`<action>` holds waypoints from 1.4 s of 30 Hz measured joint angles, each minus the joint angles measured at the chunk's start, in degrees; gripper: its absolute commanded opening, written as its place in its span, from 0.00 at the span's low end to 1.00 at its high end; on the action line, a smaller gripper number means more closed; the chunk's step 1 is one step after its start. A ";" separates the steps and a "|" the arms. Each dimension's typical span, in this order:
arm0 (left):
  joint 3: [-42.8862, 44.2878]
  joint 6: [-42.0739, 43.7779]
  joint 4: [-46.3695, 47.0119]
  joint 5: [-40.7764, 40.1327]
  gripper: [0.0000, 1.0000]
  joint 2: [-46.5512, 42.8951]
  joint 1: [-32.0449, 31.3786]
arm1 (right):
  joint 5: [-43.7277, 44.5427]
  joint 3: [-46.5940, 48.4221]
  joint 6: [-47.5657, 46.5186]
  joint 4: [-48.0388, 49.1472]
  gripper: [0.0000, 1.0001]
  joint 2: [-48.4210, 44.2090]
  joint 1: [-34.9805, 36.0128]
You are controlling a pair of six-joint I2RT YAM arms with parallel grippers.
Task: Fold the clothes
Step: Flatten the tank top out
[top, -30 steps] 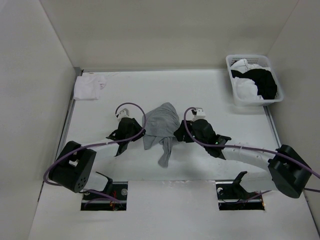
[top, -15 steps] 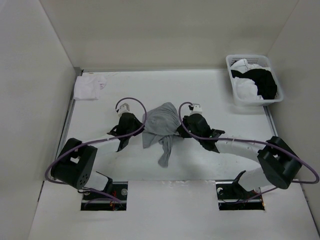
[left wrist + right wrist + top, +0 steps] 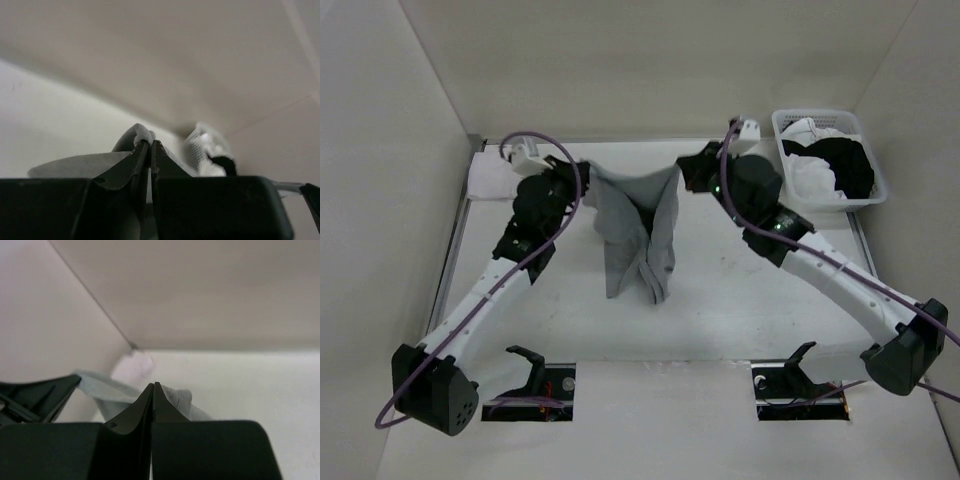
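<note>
The clothes, a plain heather-gray T-shirt [image 3: 635, 235], hang in the air over the middle of the table, stretched between both arms with the lower folds drooping toward the surface. My left gripper [image 3: 586, 172] is shut on the shirt's upper left edge. My right gripper [image 3: 683, 172] is shut on its upper right edge. In the left wrist view the gripper [image 3: 150, 143] pinches a small bunch of gray fabric [image 3: 142, 133] at its tips. In the right wrist view the gripper [image 3: 153, 385] is pressed together, with gray cloth [image 3: 181, 398] spilling out beside it.
A white basket [image 3: 786, 180] with black and white garments stands at the back right, close to the right arm. A small white folded cloth [image 3: 492, 180] lies at the back left corner, partly behind the left arm. Walls enclose the table on three sides.
Both grippers closed on the shirt's sides, then rose and swung toward the back wall. The shirt left the table and now hangs spread between them.
</note>
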 measured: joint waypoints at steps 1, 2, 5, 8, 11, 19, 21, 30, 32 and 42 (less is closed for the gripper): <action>3.30 0.68 -0.20 -0.48 0.02 -0.96 0.26 | 0.00 4.92 -1.33 0.11 0.00 0.52 0.00; 6.58 1.70 -0.72 -0.90 0.02 -2.16 0.44 | 0.00 9.81 -3.04 0.00 0.00 0.48 0.04; 12.13 4.42 -0.98 -1.20 0.03 -6.43 -0.26 | 0.00 13.51 -6.23 0.94 0.01 -2.16 1.46; 10.78 7.17 -1.77 -1.77 0.04 -13.38 -4.28 | 0.22 2.71 -7.80 2.99 0.01 -10.56 4.57; 0.09 8.59 -3.45 -3.72 0.11 -21.90 -11.28 | 0.35 -12.94 -7.32 5.92 0.03 -17.77 5.38; -33.24 2.21 -11.06 -14.91 0.44 -21.14 -40.70 | 4.04 -53.53 7.54 8.74 0.45 -14.10 -14.56; -33.35 1.77 -11.47 -17.14 0.45 -18.36 -44.72 | 4.20 -54.03 10.38 8.96 0.46 -13.62 -16.94; -28.57 1.38 -14.16 -23.15 0.46 -21.16 -31.61 | -5.75 -46.73 16.87 10.43 0.67 -1.49 -4.55; -28.57 0.90 -15.78 -21.16 0.46 -22.03 -26.67 | -7.41 -44.87 17.46 10.32 0.65 4.33 -3.54; -30.29 -0.28 -16.87 -9.64 0.46 -22.51 -13.51 | -12.92 -25.73 20.44 6.64 0.04 25.14 -8.81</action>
